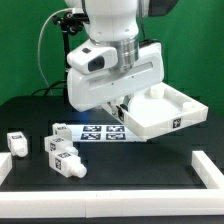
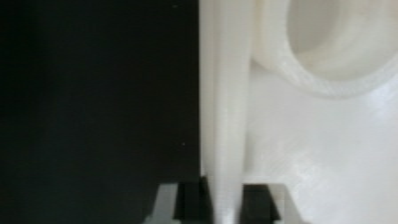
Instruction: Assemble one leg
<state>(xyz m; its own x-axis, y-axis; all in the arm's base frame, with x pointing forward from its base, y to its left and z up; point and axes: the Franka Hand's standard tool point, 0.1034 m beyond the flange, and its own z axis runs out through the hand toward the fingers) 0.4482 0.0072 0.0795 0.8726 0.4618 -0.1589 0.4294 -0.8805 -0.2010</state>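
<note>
Four legs [image 1: 66, 158], small tagged blocks, loose on the tabletop [image 1: 140, 165] toward the exterior view's left: three clustered, one [image 1: 17, 143] apart, none fitted. Behind them, the marker board [image 1: 100, 131], flat. Farther back and right, the tray [image 1: 165, 112], tilted beneath the arm. The fingers [image 2: 178, 203] are nearly closed, seemingly clamping the tray's thin wall. Progress: early. No leg is held, and picking and fitting are outstanding.
</note>
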